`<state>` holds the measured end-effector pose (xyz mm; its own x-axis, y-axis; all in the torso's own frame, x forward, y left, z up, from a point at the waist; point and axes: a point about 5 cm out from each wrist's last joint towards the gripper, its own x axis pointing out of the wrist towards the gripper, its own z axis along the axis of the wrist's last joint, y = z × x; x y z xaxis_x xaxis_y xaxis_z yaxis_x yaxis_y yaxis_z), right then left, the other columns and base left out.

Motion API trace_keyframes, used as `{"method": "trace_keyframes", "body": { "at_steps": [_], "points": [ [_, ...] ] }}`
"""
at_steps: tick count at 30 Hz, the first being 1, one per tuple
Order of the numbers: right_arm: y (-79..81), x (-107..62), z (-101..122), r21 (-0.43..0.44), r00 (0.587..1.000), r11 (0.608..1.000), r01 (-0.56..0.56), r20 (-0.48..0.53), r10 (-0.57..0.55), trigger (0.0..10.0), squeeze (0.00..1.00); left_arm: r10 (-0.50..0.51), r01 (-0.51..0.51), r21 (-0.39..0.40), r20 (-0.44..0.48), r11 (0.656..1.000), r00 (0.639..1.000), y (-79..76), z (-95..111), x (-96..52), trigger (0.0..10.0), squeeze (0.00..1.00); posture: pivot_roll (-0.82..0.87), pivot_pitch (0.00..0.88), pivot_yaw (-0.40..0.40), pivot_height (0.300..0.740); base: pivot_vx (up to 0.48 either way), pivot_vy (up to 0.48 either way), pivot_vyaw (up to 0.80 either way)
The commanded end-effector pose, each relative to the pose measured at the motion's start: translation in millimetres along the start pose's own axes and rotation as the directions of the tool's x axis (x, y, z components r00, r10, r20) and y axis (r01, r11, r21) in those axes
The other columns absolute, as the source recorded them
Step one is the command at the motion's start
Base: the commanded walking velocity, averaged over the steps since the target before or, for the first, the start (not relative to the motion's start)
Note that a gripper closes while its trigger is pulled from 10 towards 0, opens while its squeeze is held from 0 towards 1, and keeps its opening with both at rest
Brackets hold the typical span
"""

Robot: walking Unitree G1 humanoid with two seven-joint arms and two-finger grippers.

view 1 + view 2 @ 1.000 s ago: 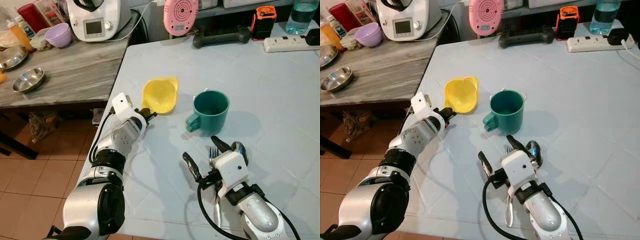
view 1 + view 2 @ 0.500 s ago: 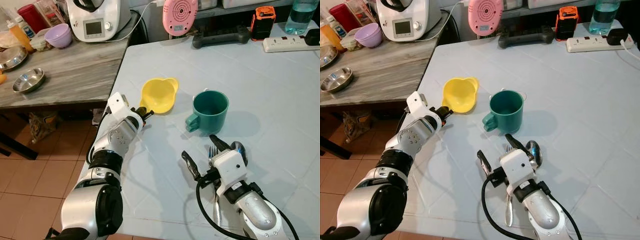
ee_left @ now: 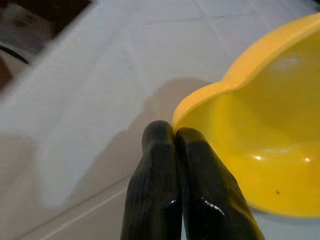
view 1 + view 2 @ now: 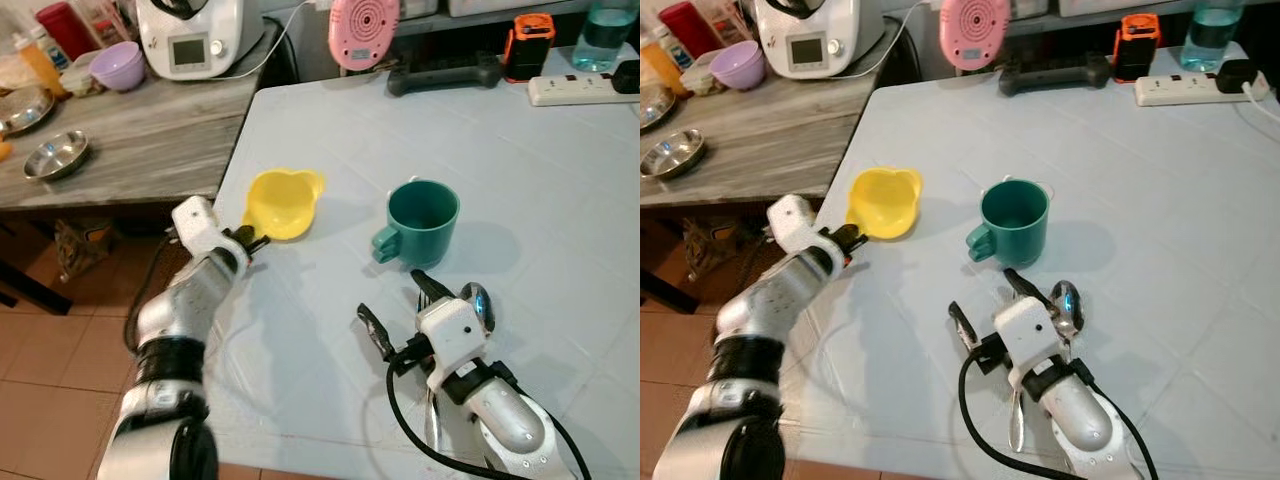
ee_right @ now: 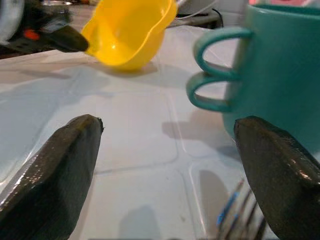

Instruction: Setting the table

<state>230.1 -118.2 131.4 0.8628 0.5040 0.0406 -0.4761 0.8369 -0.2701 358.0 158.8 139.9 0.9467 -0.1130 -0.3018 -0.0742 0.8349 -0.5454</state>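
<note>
A yellow bowl (image 4: pixel 280 203) lies tilted near the left edge of the pale blue table (image 4: pixel 560 170). My left gripper (image 4: pixel 250 238) is shut on its near rim; the left wrist view has both fingers pressed together at that rim (image 3: pixel 173 131). To the right of the bowl a green mug (image 4: pixel 422 222) stands upright, handle to the left. My right gripper (image 4: pixel 400 308) rests open on the table just in front of the mug, holding nothing. A spoon (image 4: pixel 478 300) and a fork (image 5: pixel 240 220) lie under and beside that gripper, partly hidden by the wrist.
A wooden side table (image 4: pixel 140 150) on the left carries steel bowls (image 4: pixel 55 157), a purple bowl (image 4: pixel 117 66) and a white appliance (image 4: pixel 195 35). Along the blue table's far edge are a pink round device (image 4: pixel 362 30), a power strip (image 4: pixel 580 88) and a water bottle (image 4: pixel 603 30).
My left gripper has drawn the yellow bowl leftward, nearer the table's left edge and farther from the mug. The right gripper, mug and cutlery have stayed put.
</note>
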Motion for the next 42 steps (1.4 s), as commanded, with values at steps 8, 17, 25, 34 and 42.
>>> {"method": "trace_keyframes", "body": {
  "at_steps": [8,17,25,34,42],
  "points": [
    [5.6,9.1,-1,0.011,0.997,0.997,-0.073,0.017,0.073,10.0,0.0,0.044,-0.051,0.191,0.04,0.98,0.998,26.7,1,-42.5,0.0,0.0,-0.17,0.139,0.141,0.74,0.0,0.0,0.0],
    [5.8,16.2,-3,0.011,0.993,0.993,-0.113,0.025,0.113,10.0,0.0,0.022,-0.004,0.317,-0.054,0.949,0.998,32.2,-6,-86.5,0.0,0.0,-0.14,0.132,0.12,0.74,0.0,0.0,0.0],
    [5.3,18.8,-4,0.01,0.992,0.993,-0.122,0.028,0.121,10.0,0.0,-0.122,0.167,0.466,-0.125,0.869,0.985,15.8,16,-83.5,0.0,0.0,-0.13,0.123,0.12,0.74,0.0,0.0,0.0],
    [4.0,19.6,-7,0.012,0.993,0.994,-0.113,0.032,0.113,10.0,0.0,-0.288,0.499,0.664,-0.41,0.556,0.866,-24.1,7,-84.8,0.0,0.0,-0.14,0.116,0.128,0.74,0.0,0.0,0.0],
    [4.3,18.2,-7,0.01,0.994,0.994,-0.107,0.032,0.107,10.0,0.0,-0.313,0.598,0.707,-0.511,0.378,0.801,-40.8,5,-82.0,10.0,0.42,-0.16,0.115,0.138,0.74,0.0,0.0,0.0]
  ]
}}
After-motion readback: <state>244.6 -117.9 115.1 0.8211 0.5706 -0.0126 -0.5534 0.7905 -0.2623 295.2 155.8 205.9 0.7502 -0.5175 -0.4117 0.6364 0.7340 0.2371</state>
